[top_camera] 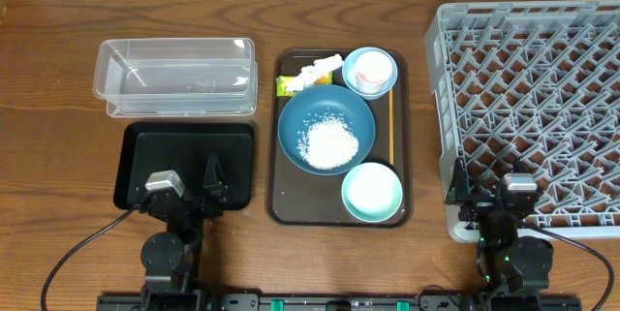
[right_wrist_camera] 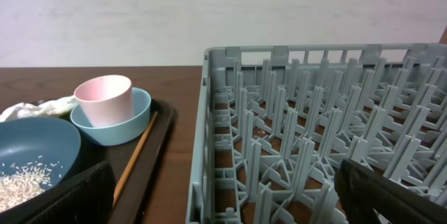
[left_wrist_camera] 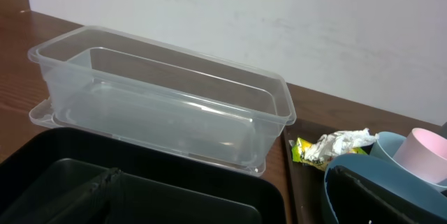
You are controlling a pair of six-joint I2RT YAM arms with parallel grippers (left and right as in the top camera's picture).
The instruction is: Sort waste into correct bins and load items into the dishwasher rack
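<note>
On the brown serving tray, white rice (top_camera: 329,141) fills the dark-blue bowl (top_camera: 326,108). Behind it lie the paper scrap (top_camera: 320,69) and the yellow-green packet (top_camera: 288,84). The pink cup (top_camera: 371,67) stands in the light-blue bowl (top_camera: 387,78); the mint-green bowl (top_camera: 372,193) is nearest me. The clear tub (top_camera: 174,77) and black tray (top_camera: 184,151) are on the left, the grey rack (top_camera: 533,108) on the right. My left gripper (top_camera: 186,190) hangs open over the black tray's near edge. My right gripper (top_camera: 489,195) is open at the rack's near left corner. Both are empty.
The brown serving tray (top_camera: 273,137) lies between the bins and the rack. A thin wooden stick (top_camera: 391,127) lies along its right side. The clear tub (left_wrist_camera: 167,105) sits on a second clear piece. Bare wooden table surrounds everything.
</note>
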